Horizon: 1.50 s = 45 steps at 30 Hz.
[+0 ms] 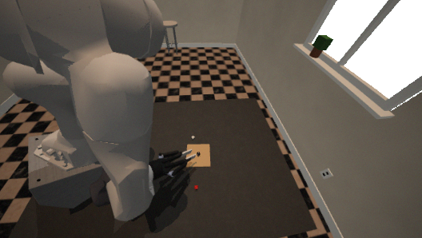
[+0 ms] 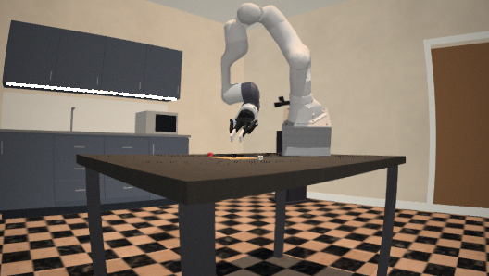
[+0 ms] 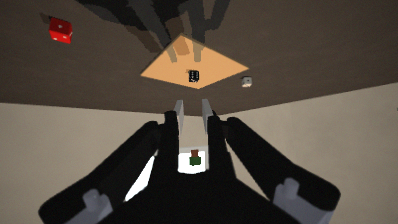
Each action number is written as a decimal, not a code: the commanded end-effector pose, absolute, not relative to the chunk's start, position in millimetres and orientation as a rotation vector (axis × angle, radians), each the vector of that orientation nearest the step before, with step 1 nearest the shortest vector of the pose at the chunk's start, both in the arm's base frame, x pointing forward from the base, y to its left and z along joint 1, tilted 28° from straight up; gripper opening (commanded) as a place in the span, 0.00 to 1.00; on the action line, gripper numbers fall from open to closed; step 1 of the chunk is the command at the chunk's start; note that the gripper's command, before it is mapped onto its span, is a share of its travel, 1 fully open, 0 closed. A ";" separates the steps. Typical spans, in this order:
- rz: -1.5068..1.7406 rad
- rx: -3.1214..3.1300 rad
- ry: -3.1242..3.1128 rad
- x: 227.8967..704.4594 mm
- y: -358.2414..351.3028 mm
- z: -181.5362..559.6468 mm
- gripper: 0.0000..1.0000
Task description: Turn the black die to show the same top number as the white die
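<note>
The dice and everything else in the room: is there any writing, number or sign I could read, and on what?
No words, labels or brands show anywhere.
Black die on the mat: pale pips, too small to count.
White die: pips too blurred to read.
Red die: one pale spot on the face in view, not sharp enough to be sure.
</note>
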<state>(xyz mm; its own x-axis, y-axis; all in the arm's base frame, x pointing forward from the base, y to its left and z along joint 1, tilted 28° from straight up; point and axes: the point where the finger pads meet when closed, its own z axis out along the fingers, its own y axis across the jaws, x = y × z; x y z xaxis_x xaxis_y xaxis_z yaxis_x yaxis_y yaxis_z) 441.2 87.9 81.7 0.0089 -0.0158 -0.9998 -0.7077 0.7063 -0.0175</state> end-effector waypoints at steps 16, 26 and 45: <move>0.620 -0.618 1.502 433.4 80.9 106.1 0.19; 0.558 -0.713 1.731 440.1 87.7 122.7 0.19; 0.463 -0.812 1.986 449.5 93.8 141.5 0.19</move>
<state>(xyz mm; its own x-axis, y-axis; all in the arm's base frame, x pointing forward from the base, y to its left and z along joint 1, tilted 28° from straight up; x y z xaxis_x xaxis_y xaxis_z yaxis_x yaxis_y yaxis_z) 449.8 103.2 146.9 -0.2127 -0.4111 -0.8864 -0.7506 0.6496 -0.1212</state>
